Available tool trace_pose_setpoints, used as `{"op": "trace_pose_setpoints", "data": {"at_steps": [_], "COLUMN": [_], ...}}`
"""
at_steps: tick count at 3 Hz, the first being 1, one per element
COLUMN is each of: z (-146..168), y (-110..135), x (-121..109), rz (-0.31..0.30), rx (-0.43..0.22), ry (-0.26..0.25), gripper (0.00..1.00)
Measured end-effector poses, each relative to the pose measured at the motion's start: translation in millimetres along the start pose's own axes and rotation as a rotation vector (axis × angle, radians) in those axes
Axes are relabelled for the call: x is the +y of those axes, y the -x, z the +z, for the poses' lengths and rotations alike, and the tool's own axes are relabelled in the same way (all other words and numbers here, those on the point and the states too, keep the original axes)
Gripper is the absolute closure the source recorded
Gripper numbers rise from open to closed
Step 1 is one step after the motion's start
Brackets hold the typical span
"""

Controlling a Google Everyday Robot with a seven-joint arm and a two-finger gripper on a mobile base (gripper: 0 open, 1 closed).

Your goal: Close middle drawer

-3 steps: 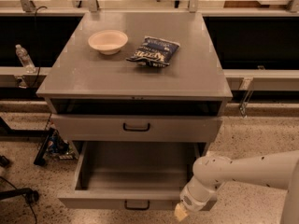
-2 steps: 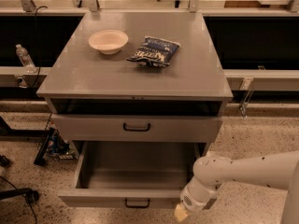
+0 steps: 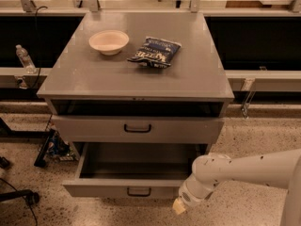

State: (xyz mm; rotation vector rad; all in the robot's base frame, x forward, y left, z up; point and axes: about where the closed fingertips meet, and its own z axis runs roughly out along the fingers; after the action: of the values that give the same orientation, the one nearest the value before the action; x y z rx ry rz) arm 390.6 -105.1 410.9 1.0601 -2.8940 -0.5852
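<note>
my tool (image 3: 179, 205): lower right of frame, by the right front corner of the wide grey metal middle drawer (image 3: 101, 188) | drawer: pulled out, lower centre | tool apart or together: cannot tell

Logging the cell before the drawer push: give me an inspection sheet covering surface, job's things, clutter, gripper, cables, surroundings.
Surface: grey cabinet top, holding two items.
Job's things: middle drawer pulled far out, nothing seen inside.
Clutter: bowl and chip bag on the top.
Gripper: gripper low, beside the drawer's right front corner.
Cables: black cable on floor, left.
Surroundings: water bottle on left ledge; speckled floor.
</note>
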Motion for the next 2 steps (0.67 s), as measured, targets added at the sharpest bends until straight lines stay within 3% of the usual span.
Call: {"op": "trace_pose_setpoints", "data": {"at_steps": [1, 2], "z": [1.4, 6.5], "y": [6.6, 28.6], "x": [-1.1, -8.7], "rz": [-0.02, -0.067], "rx": [-0.011, -0.031], "ry": [-0.003, -0.023], "gripper": [1.0, 1.0]}}
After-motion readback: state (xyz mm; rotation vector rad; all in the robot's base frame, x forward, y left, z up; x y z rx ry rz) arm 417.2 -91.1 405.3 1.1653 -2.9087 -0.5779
